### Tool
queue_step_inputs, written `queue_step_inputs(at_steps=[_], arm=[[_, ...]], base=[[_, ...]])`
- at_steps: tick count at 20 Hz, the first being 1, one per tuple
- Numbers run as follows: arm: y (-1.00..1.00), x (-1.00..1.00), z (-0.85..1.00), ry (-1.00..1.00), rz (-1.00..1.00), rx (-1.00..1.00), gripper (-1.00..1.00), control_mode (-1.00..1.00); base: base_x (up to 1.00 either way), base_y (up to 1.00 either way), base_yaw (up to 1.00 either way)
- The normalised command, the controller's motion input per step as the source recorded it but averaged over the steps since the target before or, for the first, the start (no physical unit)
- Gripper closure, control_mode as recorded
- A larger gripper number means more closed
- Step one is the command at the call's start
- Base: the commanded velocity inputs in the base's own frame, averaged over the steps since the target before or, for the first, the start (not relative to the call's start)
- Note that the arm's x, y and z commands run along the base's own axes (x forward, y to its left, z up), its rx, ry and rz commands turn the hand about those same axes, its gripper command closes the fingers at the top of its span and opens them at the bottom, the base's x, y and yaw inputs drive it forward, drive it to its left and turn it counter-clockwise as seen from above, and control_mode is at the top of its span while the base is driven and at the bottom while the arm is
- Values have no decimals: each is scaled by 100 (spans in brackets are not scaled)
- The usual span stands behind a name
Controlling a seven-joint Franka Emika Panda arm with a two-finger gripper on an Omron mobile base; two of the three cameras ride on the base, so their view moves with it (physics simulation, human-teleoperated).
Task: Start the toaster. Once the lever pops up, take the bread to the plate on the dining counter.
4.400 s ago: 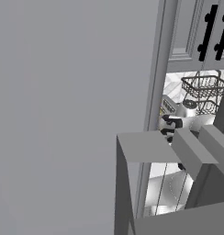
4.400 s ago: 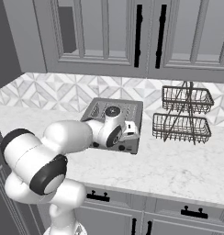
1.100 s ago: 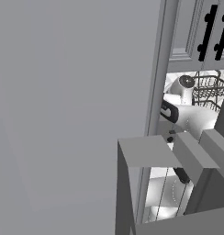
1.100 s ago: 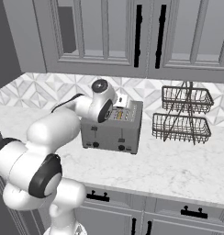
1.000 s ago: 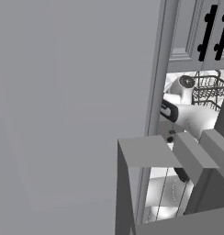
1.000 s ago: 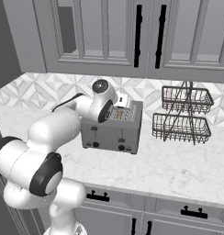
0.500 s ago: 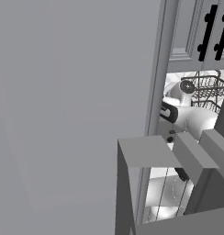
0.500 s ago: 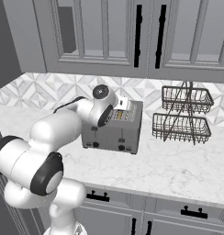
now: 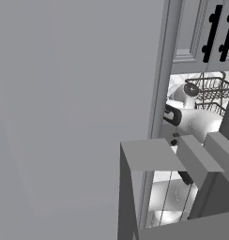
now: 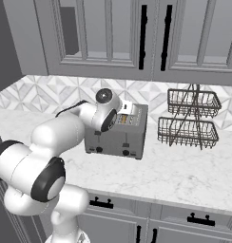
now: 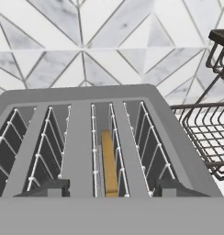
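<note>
The gripper (image 11: pixel 104 186) hangs with jaws spread wide over the toaster (image 10: pixel 119 134), straddling the slot holding the bread (image 11: pixel 109 161); the wire basket rack (image 10: pixel 189 119) stands right of the toaster, apart.

no readable text, labels, brands or numbers on any surface, none legible anywhere

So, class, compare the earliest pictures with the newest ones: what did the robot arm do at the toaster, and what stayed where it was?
The arm swung from low in front of the toaster up over its top. The fingers now stand spread on either side of the slot holding the bread, gripping nothing. The toaster, the wire rack and the cabinets kept their places.
</note>
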Motion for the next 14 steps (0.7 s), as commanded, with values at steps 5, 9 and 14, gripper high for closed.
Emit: queue_step_inputs(at_steps=[5, 9, 14], arm=[[0, 0, 0, 0, 0, 0, -100, -100], [0, 0, 0, 3, 0, 0, -100, -100], [0, 0, 0, 5, 0, 0, -100, -100]], base=[[0, 0, 0], [0, 0, 0], [0, 0, 0]])
